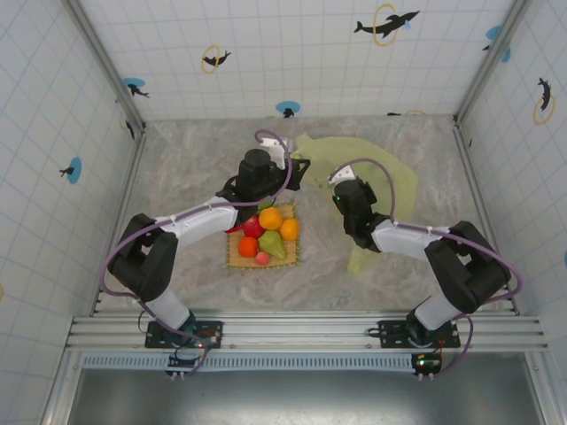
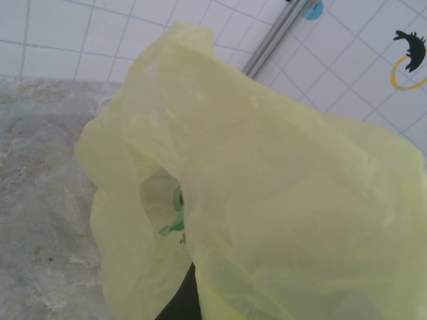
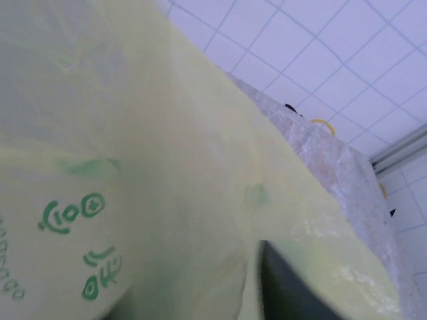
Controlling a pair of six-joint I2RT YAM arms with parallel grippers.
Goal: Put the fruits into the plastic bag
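Where the grey marbled counter (image 1: 195, 159) runs toward the back wall, the plastic bag (image 1: 390, 177) is held up to the right of centre. It is a thin, pale yellow-green sheet, crinkled and see-through enough for the stone to show beneath it. In the left wrist view the plastic bag (image 2: 287, 200) rises in soft folds with a dark opening at its middle and green print showing faintly through the film. In the right wrist view the same film (image 3: 133, 167) drapes close across the lens and carries green printed marks.

The left gripper (image 1: 299, 168) is at the bag's left edge, clamped together on the plastic. The right gripper (image 1: 334, 179) is at the bag just beside it, and its jaws are partly open, though I cannot tell whether they are moving.

The fruits (image 1: 268, 232) sit heaped on a tan woven mat (image 1: 237, 258) left of the bag, apart from it. They are glossy oranges, a red apple, a green pear and a small pink one.
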